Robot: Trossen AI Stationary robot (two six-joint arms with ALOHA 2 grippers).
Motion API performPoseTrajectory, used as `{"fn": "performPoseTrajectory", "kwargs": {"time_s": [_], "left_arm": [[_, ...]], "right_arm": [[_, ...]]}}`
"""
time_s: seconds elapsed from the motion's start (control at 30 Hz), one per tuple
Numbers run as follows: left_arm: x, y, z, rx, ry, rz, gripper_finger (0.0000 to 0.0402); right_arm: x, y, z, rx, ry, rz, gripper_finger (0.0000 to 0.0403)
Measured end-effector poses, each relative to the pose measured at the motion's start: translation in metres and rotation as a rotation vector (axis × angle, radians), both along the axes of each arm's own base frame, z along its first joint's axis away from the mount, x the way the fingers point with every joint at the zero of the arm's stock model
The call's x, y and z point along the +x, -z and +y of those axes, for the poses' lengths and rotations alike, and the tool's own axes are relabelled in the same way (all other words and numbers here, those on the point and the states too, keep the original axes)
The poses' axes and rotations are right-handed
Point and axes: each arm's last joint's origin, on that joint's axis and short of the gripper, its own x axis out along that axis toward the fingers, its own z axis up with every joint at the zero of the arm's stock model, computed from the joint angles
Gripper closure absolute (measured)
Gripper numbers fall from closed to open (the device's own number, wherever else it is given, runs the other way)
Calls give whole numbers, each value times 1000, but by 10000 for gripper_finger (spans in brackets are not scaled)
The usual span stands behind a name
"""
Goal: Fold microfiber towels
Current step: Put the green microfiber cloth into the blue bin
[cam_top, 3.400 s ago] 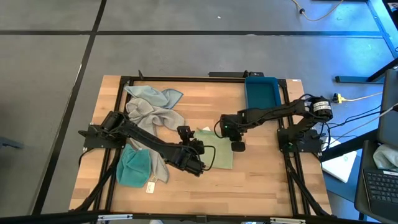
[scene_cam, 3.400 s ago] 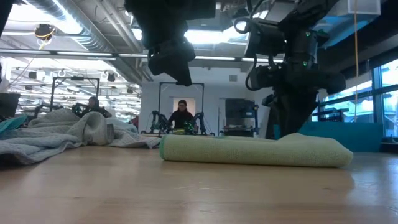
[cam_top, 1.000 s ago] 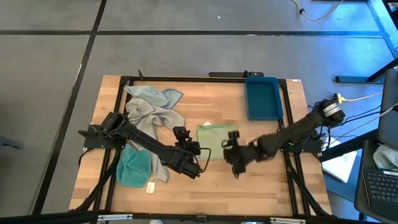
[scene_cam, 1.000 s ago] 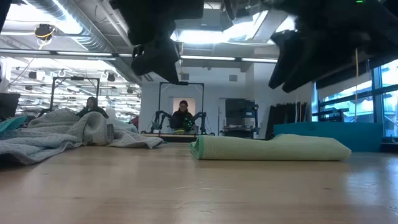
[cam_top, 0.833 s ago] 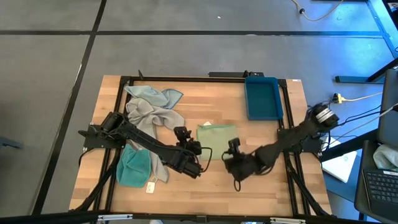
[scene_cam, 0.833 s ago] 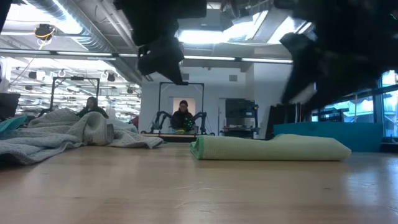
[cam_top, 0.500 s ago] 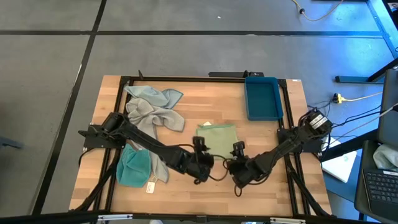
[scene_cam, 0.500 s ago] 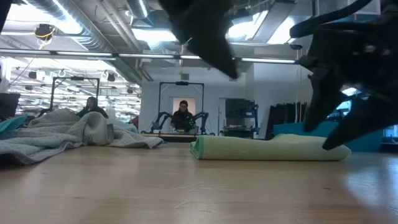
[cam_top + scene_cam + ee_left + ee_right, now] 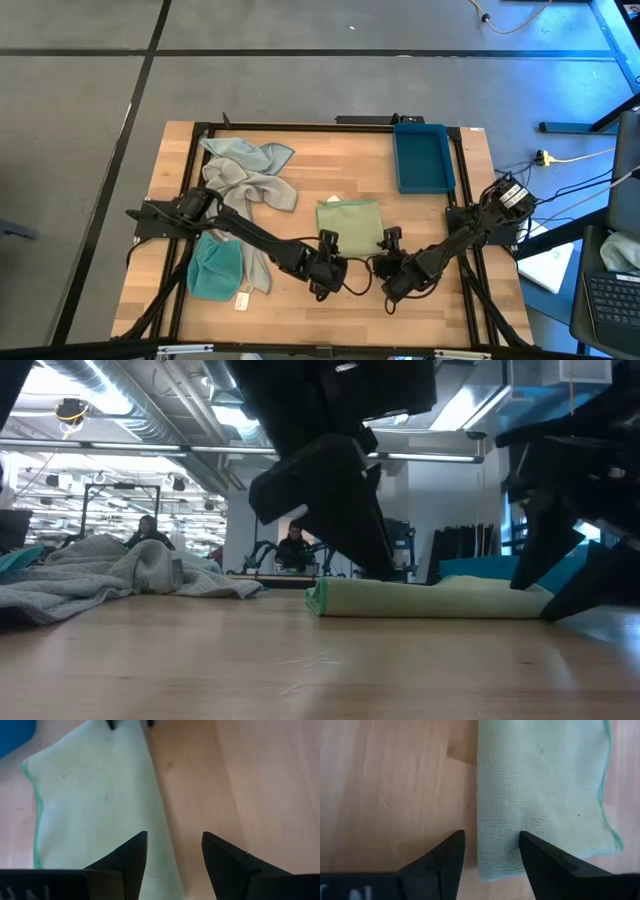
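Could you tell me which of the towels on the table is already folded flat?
The pale green towel at the table's middle, a neat rectangle between both open claws. The grey towels and the teal towel lie crumpled on the left.

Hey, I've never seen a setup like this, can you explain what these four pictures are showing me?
Two dark robot arms work at a wooden table. One picture looks down from overhead, one looks level across the tabletop, and two come from cameras on the wrists. A folded pale green microfiber towel lies mid-table, unfolded grey and teal towels are heaped to its left, and a blue plastic tray sits behind. The left end effector and right end effector are open at the towel's near corners, holding nothing.
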Motion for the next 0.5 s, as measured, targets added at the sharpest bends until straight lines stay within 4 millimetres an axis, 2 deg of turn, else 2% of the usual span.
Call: {"fn": "performPoseTrajectory", "kwargs": {"time_s": [0.27, 0.5], "left_arm": [[6, 23, 12, -18, -12, 73, 221], [9, 27, 17, -7, -37, 75, 221]], "right_arm": [[0, 2, -5, -63, -7, -11, 209], [-9, 14, -9, -49, -11, -47, 226]]}}
